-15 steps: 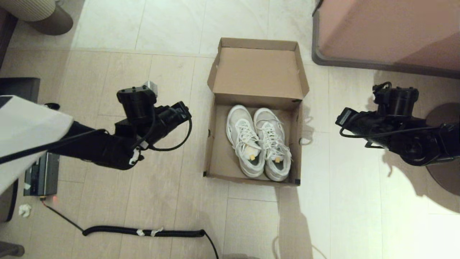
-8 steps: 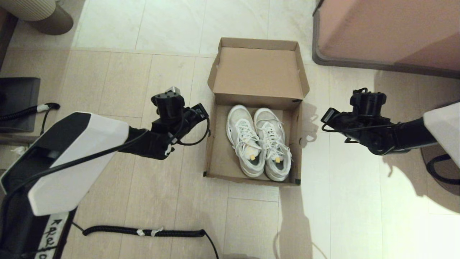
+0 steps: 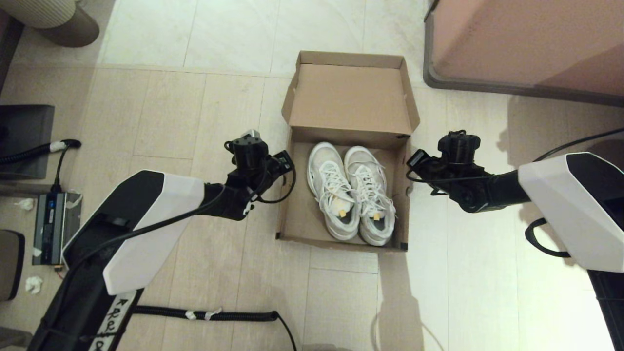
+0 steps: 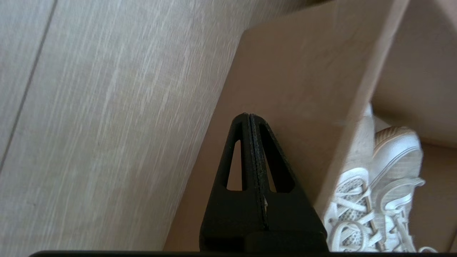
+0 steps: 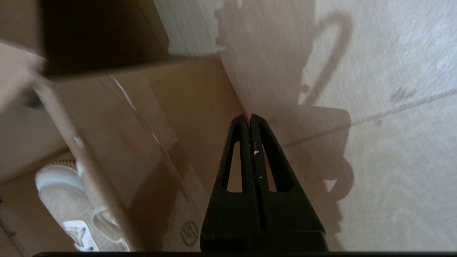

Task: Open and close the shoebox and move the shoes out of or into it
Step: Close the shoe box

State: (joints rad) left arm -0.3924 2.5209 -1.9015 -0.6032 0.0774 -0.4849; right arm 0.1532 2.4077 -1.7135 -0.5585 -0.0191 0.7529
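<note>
- One shoebox (image 3: 343, 146) of plain brown cardboard sits on the pale tiled floor (image 3: 195, 112), its attached flap lid (image 3: 350, 97) thrown back on the far side.
- Two white lace-up shoes (image 3: 350, 192) lie side by side inside the open box, toes toward the lid, each showing a small yellow tag; they fill the right part of the box, with bare cardboard at the left.
- Two arms flank the box. The left gripper (image 4: 250, 117) hangs just outside the box's left wall, its jaws pressed together and holding nothing.
- The right gripper (image 5: 249, 117) hangs just outside the right wall, jaws likewise pressed together and empty; its shadow falls on the floor beside the box.
- One large pink-brown furniture block (image 3: 526, 44) stands at the far right, well apart from the box.
- One coiled black cable (image 3: 195, 314) lies on the floor near the robot, to the left.
</note>
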